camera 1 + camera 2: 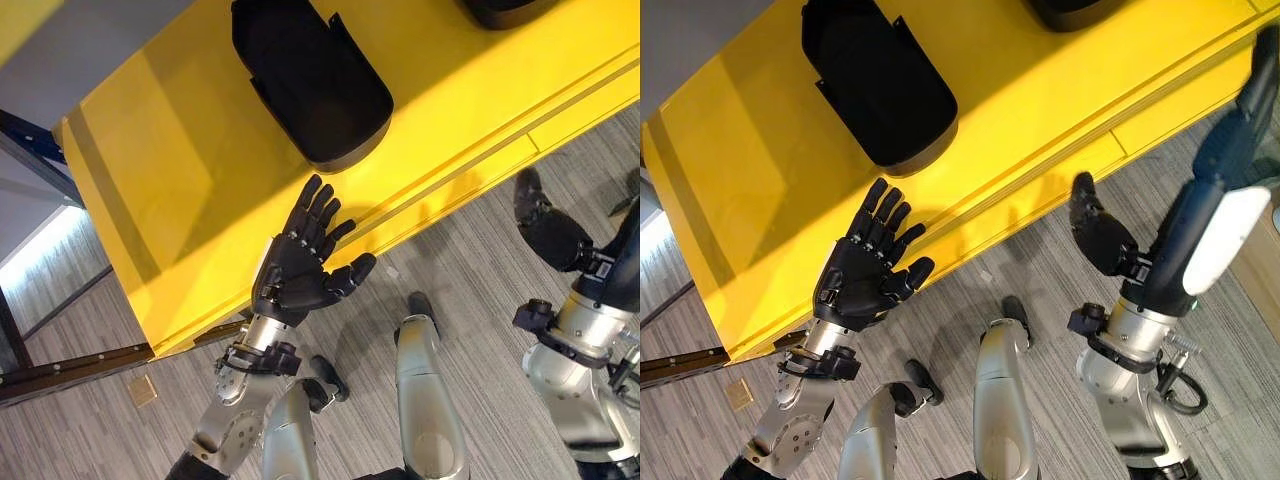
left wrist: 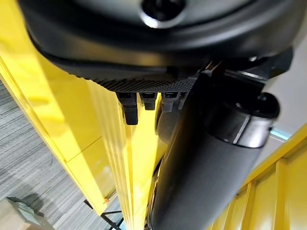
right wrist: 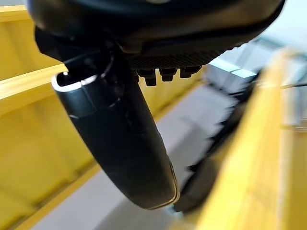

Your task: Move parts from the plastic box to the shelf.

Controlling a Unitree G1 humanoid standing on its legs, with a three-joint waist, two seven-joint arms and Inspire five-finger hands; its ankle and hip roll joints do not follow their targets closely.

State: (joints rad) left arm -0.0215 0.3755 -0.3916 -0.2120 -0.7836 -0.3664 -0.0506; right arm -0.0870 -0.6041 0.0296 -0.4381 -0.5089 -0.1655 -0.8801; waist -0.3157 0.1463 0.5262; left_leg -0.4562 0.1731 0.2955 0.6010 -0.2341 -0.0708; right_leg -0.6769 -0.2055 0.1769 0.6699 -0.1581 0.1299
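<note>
Two black parts lie on the yellow shelf (image 1: pixel 200 180): one whole part (image 1: pixel 310 80), a second (image 1: pixel 500 10) cut by the edge. The left hand (image 1: pixel 300 265) is spread and empty just below the near part; the right hand (image 1: pixel 1102 235) is held up, spread open, beside the shelf. The part looks stiff, smooth and light; grasp its rim.
</note>
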